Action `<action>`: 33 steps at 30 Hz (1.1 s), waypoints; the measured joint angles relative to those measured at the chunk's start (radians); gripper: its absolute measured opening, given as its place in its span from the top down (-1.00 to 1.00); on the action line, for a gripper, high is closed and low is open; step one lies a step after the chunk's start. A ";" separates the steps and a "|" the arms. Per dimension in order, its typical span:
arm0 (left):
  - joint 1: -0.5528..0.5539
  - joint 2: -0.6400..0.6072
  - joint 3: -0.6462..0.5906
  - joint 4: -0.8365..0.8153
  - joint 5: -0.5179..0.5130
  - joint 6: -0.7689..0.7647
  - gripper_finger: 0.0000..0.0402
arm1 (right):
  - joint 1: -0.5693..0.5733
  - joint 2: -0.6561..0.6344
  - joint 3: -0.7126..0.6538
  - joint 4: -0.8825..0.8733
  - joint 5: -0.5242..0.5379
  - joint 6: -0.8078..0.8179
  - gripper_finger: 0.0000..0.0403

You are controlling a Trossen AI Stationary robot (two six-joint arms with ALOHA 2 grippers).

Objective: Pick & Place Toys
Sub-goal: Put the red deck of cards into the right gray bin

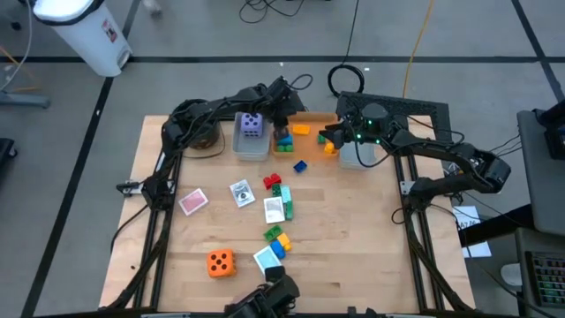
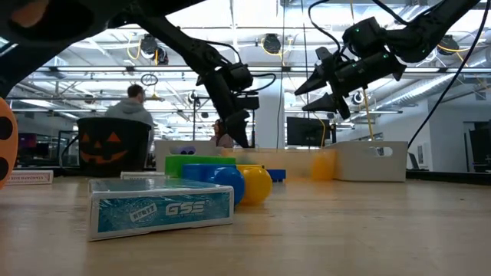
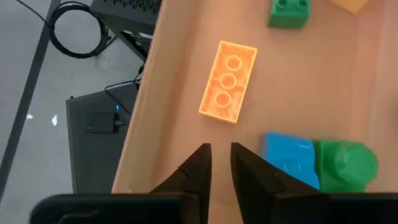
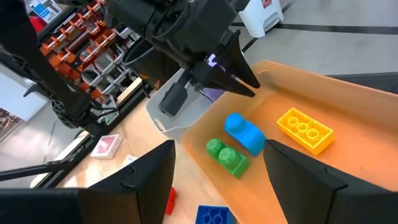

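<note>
Hovering over the orange bin (image 3: 186,93) at the bench's far edge.
My left gripper (image 3: 221,165), nearly pressed together, holds nothing; right gripper (image 4: 217,174) spread; bricks (image 3: 227,81) look light, rigid, best pinched across flat sides.

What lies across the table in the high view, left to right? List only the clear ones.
pink card → orange die → purple die → blue brick → white bin

Both arms: dark, near-black jointed links, black cables looped along them. Left pincer (image 3: 216,171): two matte black fingers (image 3: 196,168), tapering to wedge tips. Right pincer (image 4: 217,171): broad, angular black fingers (image 4: 149,168). Small green lights glow on the right arm's wrist housing (image 1: 371,128).
</note>
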 joint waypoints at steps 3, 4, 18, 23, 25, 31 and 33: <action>0.000 0.000 0.000 0.015 0.002 -0.039 0.74 | 0.000 0.000 0.000 -0.001 0.000 -0.010 -0.17; 0.000 0.000 0.000 0.017 0.008 -0.044 0.74 | 0.000 0.000 0.000 -0.001 0.001 -0.011 -0.17; 0.000 -0.003 0.350 -0.055 0.044 -0.305 0.04 | 0.000 0.000 0.000 0.000 0.000 -0.008 -0.17; 0.006 -0.010 0.521 -0.222 0.044 -0.329 -0.23 | -0.001 0.000 0.000 -0.001 -0.015 -0.008 -0.17; 0.008 -0.052 0.513 -0.246 0.053 -0.343 -0.29 | -0.002 0.000 0.000 0.000 -0.039 -0.008 -0.17; 0.026 -0.176 0.504 -0.340 0.220 -0.456 -0.32 | -0.014 0.000 0.000 0.000 -0.138 -0.008 -0.17; 0.030 -0.210 0.504 -0.351 0.268 -0.495 -0.29 | -0.015 0.000 0.000 0.000 -0.156 -0.008 -0.17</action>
